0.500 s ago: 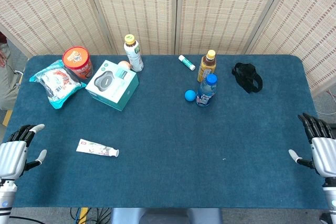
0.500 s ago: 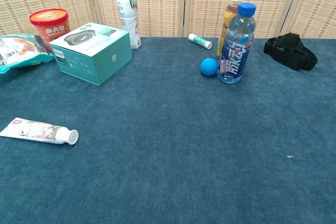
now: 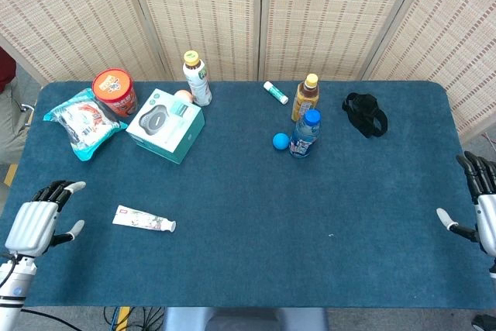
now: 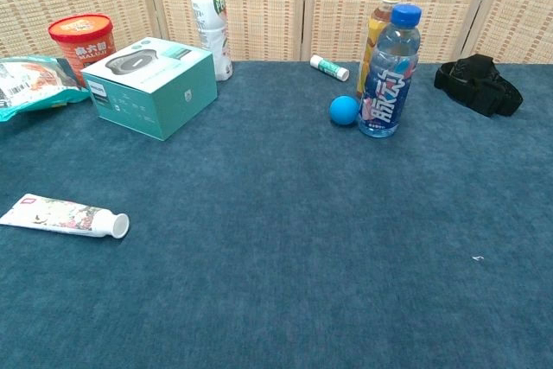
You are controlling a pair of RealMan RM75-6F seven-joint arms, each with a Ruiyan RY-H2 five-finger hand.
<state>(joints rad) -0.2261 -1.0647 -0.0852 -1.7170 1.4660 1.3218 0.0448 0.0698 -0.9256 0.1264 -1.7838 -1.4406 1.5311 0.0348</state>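
The left hand (image 3: 35, 224) is empty, its fingers spread, just left of the toothpaste tube (image 3: 143, 219). The right hand (image 3: 482, 211), also spread and empty, is well apart from the tube.

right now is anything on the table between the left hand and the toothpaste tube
Nothing visible. The left hand sits open at the table's near left edge, and only bare blue cloth lies between it and the toothpaste tube.
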